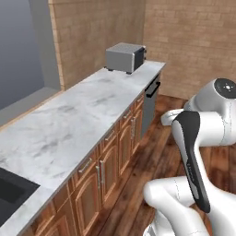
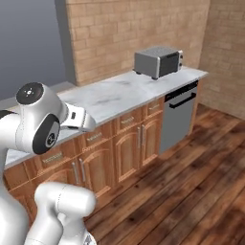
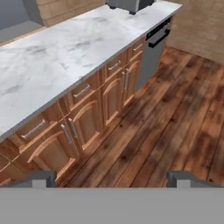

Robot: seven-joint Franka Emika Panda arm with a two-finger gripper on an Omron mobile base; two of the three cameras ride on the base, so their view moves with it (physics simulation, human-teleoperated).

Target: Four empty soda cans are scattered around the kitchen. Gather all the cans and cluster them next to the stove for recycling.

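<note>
None of the four soda cans is anywhere I can find on my screens, so I judge this to be the searching step, with nothing gathered that I can confirm.

Left base view: the long grey-veined white marble counter (image 1: 69, 124) runs away from me, bare along its length except for a boxy silver toaster oven (image 1: 125, 57) at the far end. A dark recess (image 1: 11, 193), cut off at the lower left edge, may be a sink or the stove; I cannot tell which. The white arm fills the lower right.

Right base view: the same counter over brown wooden cabinet doors (image 2: 127, 148), with a plain steel dishwasher front (image 2: 178, 119) under the toaster oven's end. The arm's elbow blocks the near stretch of counter, so a can could stand behind it.

Hand view: the fingers (image 3: 113, 178) show as two dark tips standing wide apart with nothing between them. Ahead of them lies brown wooden plank floor (image 3: 175, 113); the cabinets and counter are well beyond and to their left. The toaster oven is cropped at the top edge.

Next, I reckon the base must drive or turn to bring other parts of the kitchen into view, as this stretch offers no can to reach for.
</note>
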